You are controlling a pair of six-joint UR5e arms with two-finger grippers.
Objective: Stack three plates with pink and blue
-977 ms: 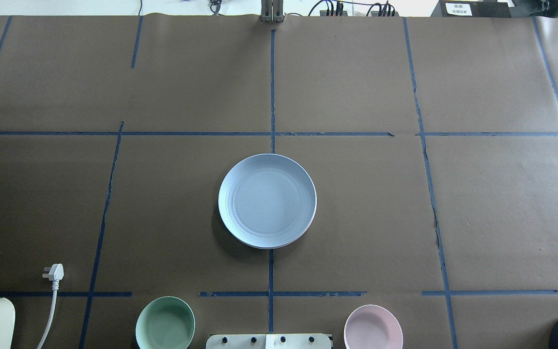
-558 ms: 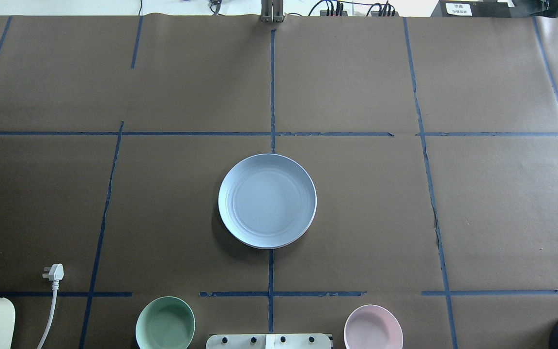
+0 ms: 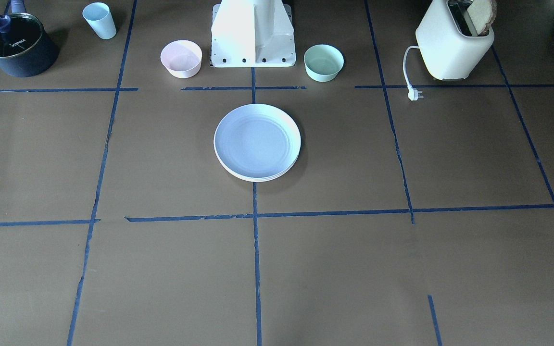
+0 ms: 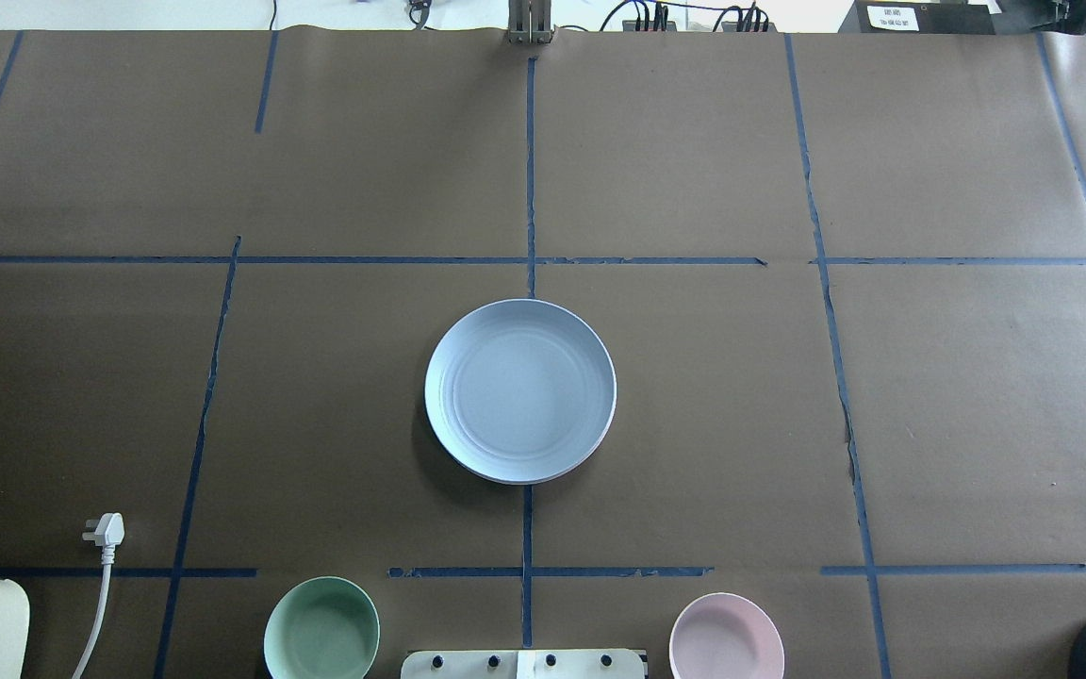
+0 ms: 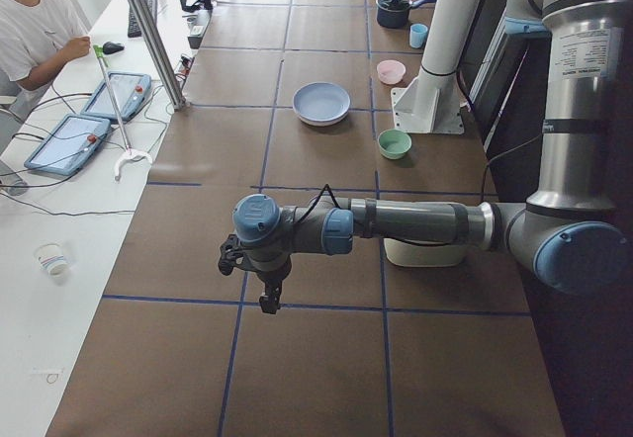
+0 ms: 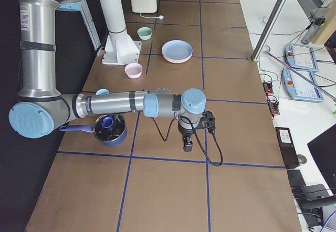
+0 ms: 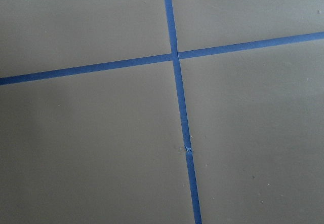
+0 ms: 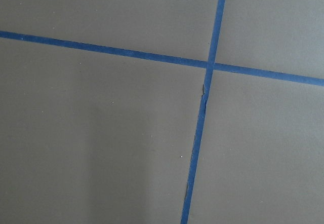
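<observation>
Item: stack of plates [image 4: 520,390], at the centre of the table [image 4: 977,396], astride the middle tape line.
Top piece: blue plate [image 3: 257,140], face up and level.
Beneath: pale rims [image 3: 258,179] peep out at the 6 o'clock edge in the front-facing view. Which of the lower plates is which cannot be told.
Axis: round, so no long axis and any rim sector serves alike.
Left pincer [image 5: 266,305]: hangs over bare table at the robot's left end, holding nothing. Whether the fingers are apart or together cannot be told.
Right pincer [image 6: 188,147]: hangs likewise at the opposite end, holding nothing, finger state also not readable.
Bearing: from each pincer, in its own side view, the stack lies at about 12 o'clock, well apart.
Nearer arm: neither clearly.
Neighbours: mint bowl [image 4: 321,630] at 7 o'clock of the stack, pink bowl [image 4: 726,637] at 5 o'clock, both apart from it.
Judgement: stacking looks finished, with no further reach called for.
</observation>
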